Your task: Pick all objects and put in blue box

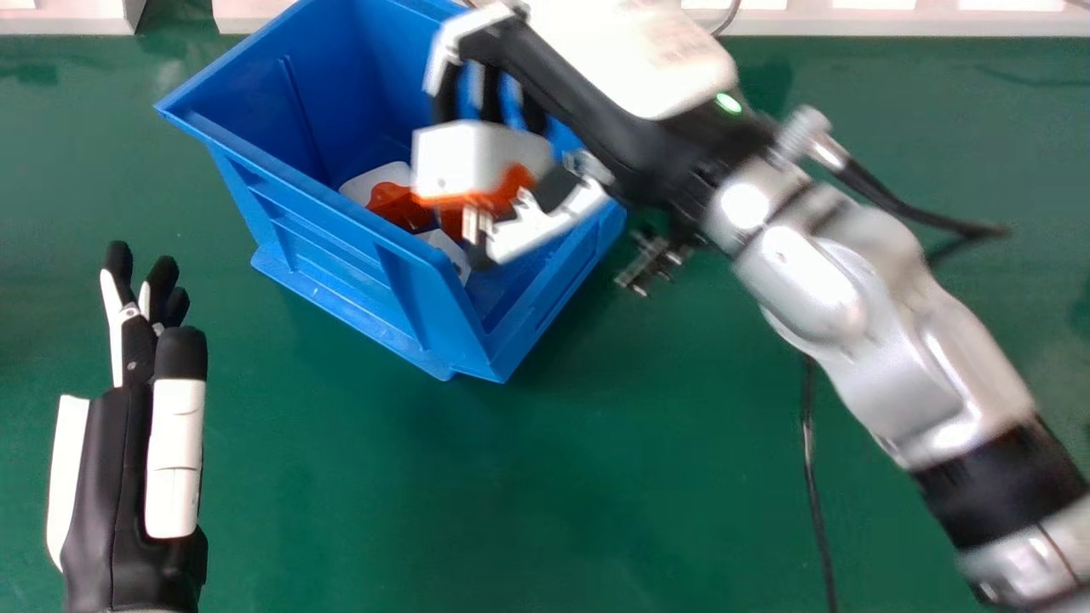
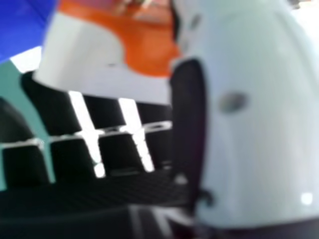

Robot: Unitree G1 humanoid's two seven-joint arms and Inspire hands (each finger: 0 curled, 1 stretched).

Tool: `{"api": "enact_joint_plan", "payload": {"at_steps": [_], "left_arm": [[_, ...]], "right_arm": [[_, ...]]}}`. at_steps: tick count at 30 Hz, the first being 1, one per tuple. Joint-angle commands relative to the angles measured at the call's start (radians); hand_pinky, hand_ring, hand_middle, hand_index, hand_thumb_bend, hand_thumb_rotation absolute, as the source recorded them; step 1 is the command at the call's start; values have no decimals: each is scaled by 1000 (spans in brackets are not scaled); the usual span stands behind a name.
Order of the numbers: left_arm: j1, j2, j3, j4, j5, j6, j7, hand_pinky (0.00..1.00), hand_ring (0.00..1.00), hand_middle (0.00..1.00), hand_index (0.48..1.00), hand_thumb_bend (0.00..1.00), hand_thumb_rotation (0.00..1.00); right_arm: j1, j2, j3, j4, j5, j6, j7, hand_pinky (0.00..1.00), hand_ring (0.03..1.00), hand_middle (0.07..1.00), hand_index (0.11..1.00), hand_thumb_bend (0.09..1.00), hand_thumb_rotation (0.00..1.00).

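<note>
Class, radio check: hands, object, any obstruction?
Right hand: fingers round white-orange object, over blue box. Left hand: idle, left of box. No obstruction seen.

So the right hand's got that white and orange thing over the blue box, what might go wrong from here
If the right robot hand lets go too high, the white and orange piece could land on the similar pieces in the blue box and bounce or tip. The hand reaches in over the box's right side, so it might knock the rim when leaving. The black cable sticking out behind it could perhaps snag.
</note>
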Motion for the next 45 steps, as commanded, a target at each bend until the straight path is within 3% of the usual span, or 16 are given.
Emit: {"api": "enact_joint_plan", "payload": {"at_steps": [1,5,9,12,15,18,20,23,27,34,38,42,45], "left_arm": [[13,-1,-2,-14,7,-28,3,1000,1000,1000,1000,881,1000],[23,-2,-3,-13,3,-40,0,1000,1000,1000,1000,877,1000],[34,-6,-3,-17,7,-44,5,1000,1000,1000,1000,889,1000],[39,-7,-2,-17,1,-47,4,1000,1000,1000,1000,892,998],[41,-5,1,-12,-11,-55,0,1000,1000,1000,1000,887,986],[50,-5,0,-23,-15,-42,0,1000,1000,1000,1000,897,977],[54,-8,-1,-28,-19,-36,1,1000,1000,1000,1000,908,969],[56,-7,1,-24,-15,-43,4,1000,1000,1000,1000,911,973],[58,-8,1,-26,-25,-40,1,1000,1000,1000,1000,914,974],[58,-13,-2,-33,-6,-32,16,1000,1000,1000,1000,942,973],[58,-11,-3,-32,-18,-31,14,1000,1000,1000,1000,943,976],[57,-10,-4,-30,-12,-36,15,1000,1000,1000,1000,939,980],[53,-8,-6,-27,-15,-37,11,1000,1000,1000,1000,941,974]], "right_arm": [[-92,29,14,72,-18,-15,-31,239,311,410,483,488,130],[-212,85,64,293,-71,-47,-123,291,389,471,486,489,129],[-315,147,102,477,-98,-21,-159,296,410,497,487,486,131],[-384,186,136,603,-126,5,-187,261,378,464,499,508,42],[-437,224,159,709,-134,38,-191,276,400,522,505,510,5],[-472,254,164,788,-131,72,-187,279,400,529,522,508,0],[-485,263,155,827,-116,70,-190,293,399,522,525,508,0],[-495,266,163,854,-125,81,-215,331,415,530,514,507,0],[-497,269,176,870,-139,98,-238,326,407,518,528,506,0],[-493,281,175,888,-126,119,-240,356,415,521,502,509,0],[-480,283,154,894,-102,101,-260,351,410,511,508,510,0],[-477,278,161,895,-95,97,-257,392,434,519,498,510,0],[-471,275,173,889,-101,97,-263,397,477,490,500,517,7]]}}
